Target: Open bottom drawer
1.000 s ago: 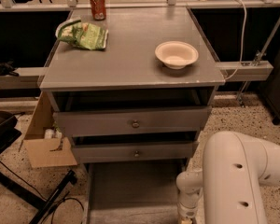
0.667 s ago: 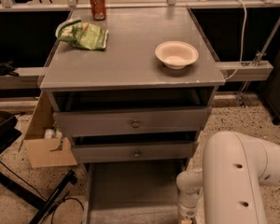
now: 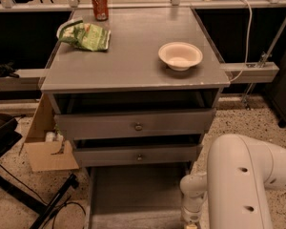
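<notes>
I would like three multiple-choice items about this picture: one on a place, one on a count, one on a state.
1. Where does the red can stand?
A. at the back left of the cabinet top
B. on the floor
C. in a drawer

2. How many round knobs show?
A. one
B. two
C. four

3. How is the bottom drawer?
A. pulled out
B. shut
C. taken away

Answers: 1 A, it stands behind the green bag; 2 B, one above the other; 3 A, its grey inside lies bare, left of the gripper at the picture's lower edge.
</notes>
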Controlling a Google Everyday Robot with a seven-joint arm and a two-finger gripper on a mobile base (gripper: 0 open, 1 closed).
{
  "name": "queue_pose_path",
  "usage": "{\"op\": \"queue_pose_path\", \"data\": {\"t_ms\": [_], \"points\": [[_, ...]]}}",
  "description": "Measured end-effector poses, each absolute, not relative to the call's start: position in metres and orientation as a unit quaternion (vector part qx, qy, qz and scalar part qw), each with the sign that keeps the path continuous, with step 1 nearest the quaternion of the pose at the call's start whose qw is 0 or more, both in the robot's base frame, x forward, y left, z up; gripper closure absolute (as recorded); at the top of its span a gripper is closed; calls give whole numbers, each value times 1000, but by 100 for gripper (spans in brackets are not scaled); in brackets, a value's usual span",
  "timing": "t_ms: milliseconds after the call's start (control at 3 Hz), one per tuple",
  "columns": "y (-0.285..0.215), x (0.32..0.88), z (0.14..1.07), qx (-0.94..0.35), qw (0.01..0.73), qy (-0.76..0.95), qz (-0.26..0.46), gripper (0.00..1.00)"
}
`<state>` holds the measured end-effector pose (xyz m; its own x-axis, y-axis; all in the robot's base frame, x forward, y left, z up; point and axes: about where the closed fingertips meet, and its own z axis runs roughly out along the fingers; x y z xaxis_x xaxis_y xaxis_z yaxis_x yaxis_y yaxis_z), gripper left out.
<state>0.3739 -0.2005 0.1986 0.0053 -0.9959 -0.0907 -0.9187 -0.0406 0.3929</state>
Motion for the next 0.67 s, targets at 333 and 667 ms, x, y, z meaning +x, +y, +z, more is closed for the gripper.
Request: {"op": "queue_pose_path", "data": {"t_ms": [333, 667], "points": [[-200, 374, 199, 700, 111, -684, -173, 0], [-202, 373, 203, 699, 102, -686, -177, 0]]}}
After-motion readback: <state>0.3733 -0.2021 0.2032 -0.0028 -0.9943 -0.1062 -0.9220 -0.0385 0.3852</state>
